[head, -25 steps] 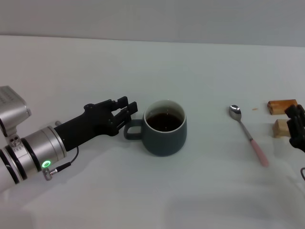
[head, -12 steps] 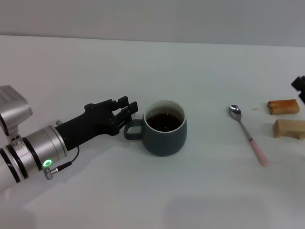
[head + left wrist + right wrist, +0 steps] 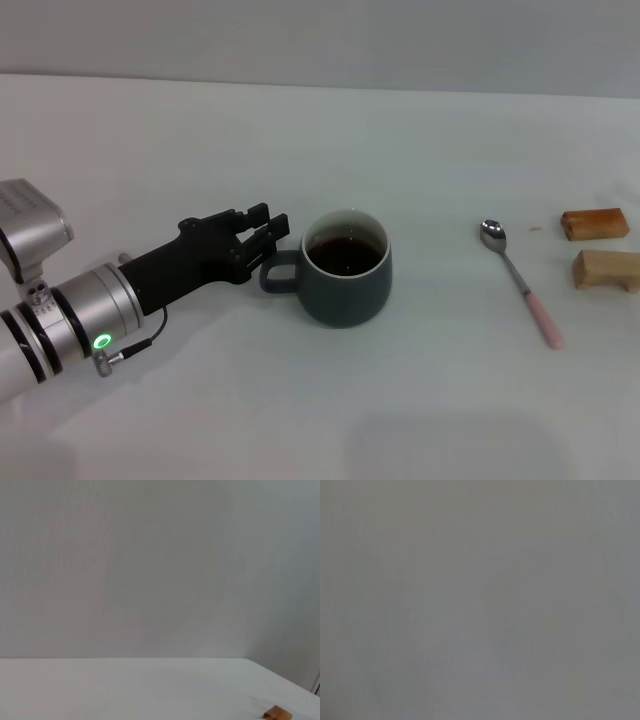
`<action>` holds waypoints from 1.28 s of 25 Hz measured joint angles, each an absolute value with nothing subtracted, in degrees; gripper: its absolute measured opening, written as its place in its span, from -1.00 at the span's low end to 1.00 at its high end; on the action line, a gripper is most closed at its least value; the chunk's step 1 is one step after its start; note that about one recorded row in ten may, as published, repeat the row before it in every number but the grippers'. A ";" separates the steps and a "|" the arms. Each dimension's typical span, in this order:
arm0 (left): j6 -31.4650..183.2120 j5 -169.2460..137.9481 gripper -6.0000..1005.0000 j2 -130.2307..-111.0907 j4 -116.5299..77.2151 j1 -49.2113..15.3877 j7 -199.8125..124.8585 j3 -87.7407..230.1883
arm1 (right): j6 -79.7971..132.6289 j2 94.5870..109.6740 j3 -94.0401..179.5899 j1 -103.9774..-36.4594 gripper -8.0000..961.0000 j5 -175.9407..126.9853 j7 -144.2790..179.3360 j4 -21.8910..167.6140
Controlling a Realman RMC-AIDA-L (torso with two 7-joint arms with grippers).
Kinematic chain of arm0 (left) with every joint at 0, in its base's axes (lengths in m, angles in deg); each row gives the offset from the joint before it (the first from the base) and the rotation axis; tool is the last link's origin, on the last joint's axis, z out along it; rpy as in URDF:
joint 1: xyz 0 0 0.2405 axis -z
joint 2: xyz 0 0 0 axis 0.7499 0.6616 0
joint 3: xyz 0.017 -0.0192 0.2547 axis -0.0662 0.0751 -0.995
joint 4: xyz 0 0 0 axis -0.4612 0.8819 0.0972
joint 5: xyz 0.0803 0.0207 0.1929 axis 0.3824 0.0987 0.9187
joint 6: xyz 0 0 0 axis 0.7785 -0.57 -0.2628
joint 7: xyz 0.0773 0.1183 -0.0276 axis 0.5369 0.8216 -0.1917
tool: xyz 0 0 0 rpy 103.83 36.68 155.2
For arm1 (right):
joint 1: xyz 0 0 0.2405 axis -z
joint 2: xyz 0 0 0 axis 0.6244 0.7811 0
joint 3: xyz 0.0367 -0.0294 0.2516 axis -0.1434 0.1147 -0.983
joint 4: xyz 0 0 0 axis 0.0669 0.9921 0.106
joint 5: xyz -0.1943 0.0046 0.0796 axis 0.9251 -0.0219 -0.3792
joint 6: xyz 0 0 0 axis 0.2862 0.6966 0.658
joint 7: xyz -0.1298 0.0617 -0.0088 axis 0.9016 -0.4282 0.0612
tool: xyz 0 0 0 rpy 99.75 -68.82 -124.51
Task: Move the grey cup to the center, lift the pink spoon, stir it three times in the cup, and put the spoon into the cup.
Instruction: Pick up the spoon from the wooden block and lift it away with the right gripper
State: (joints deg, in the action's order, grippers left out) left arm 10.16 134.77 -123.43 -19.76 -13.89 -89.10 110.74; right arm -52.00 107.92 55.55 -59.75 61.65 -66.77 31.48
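The left gripper point(image 3: 268, 232) rests at the loop handle of the grey cup point(image 3: 346, 267), its black fingers bunched against it; whether they pinch the handle or merely touch it cannot be told. The cup stands upright near the table's point(image 3: 420, 420) middle, dark liquid inside. The pink spoon point(image 3: 520, 281) lies flat well to the cup's right, beside two wooden blocks point(image 3: 600, 245). The right gripper, at the right edge a second ago, has left view, so lifting the spoon looks undone.

Two wooden blocks point(image 3: 600, 245) lie on the white table point(image 3: 420, 150).
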 joint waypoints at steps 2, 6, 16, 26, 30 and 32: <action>10.44 134.71 -0.35 -123.44 -19.75 -14.03 -89.10 111.02 | -52.09 107.90 55.61 -60.16 -0.69 63.18 -69.53 28.05; 10.55 134.62 -0.35 -123.44 -19.75 -14.25 -89.10 111.69 | -52.13 107.44 56.96 -62.11 -0.36 69.79 -76.10 22.81; 4.54 134.59 -0.35 -122.60 -19.84 -16.23 -88.04 121.02 | -55.69 104.40 61.54 -69.48 -0.21 88.04 -88.68 21.02; -1.14 134.60 -0.35 -121.65 -20.31 -17.40 -87.52 126.38 | -61.38 102.69 65.25 -75.11 -0.21 101.60 -95.49 20.65; -0.98 134.62 -0.35 -122.00 -20.39 -17.48 -87.44 126.41 | -62.79 102.51 68.57 -76.72 -0.21 106.23 -97.18 20.68; -0.82 134.62 -0.35 -122.10 -20.43 -17.48 -87.43 126.38 | -63.21 102.49 70.66 -77.18 -0.21 107.66 -98.06 20.89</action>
State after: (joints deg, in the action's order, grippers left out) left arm -0.82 134.62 -122.10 -20.43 -17.48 -87.43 126.38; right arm -63.21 102.49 70.66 -77.18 107.66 -98.06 20.89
